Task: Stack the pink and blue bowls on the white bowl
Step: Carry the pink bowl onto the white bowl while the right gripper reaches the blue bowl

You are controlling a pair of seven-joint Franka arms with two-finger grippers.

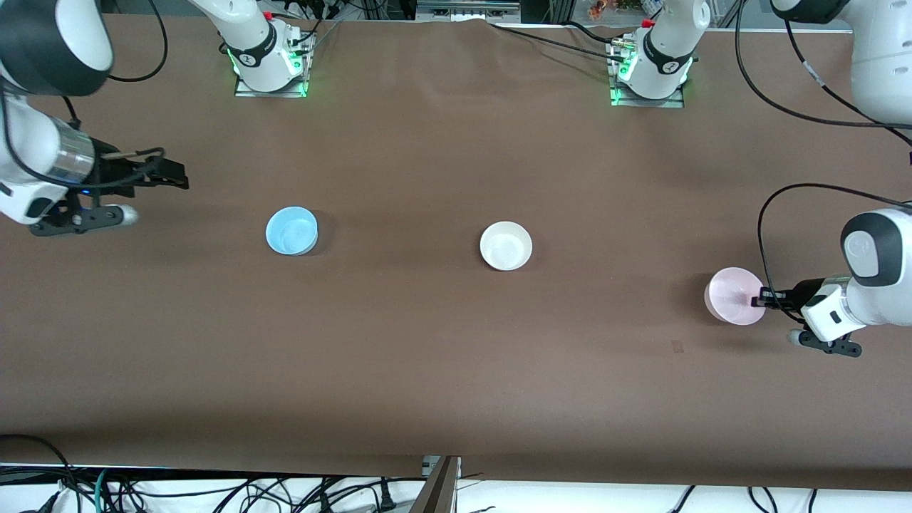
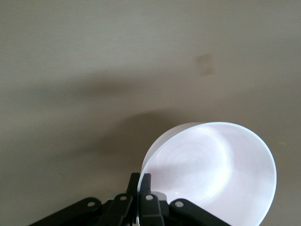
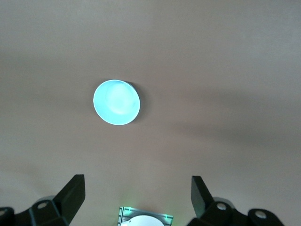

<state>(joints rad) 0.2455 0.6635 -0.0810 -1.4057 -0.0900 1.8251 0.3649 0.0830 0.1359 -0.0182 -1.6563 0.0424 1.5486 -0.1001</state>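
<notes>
Front view counts three bowls: blue bowl (image 1: 291,231), white bowl (image 1: 506,246), pink bowl (image 1: 734,295) grasped by left fingers (image 1: 764,296); right fingers (image 1: 173,178) released.

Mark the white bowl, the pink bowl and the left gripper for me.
white bowl (image 1: 506,245), front view, on its inner floor.
pink bowl (image 1: 731,293), front view, on its inside, clear of the fingers.
left gripper (image 2: 140,184), left wrist view, at the fingertips shut on the pink bowl's rim.

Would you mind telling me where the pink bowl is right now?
The pink bowl is at the left arm's end of the table, its rim pinched by the left gripper, and sits nearer the front camera than the white bowl.
</notes>
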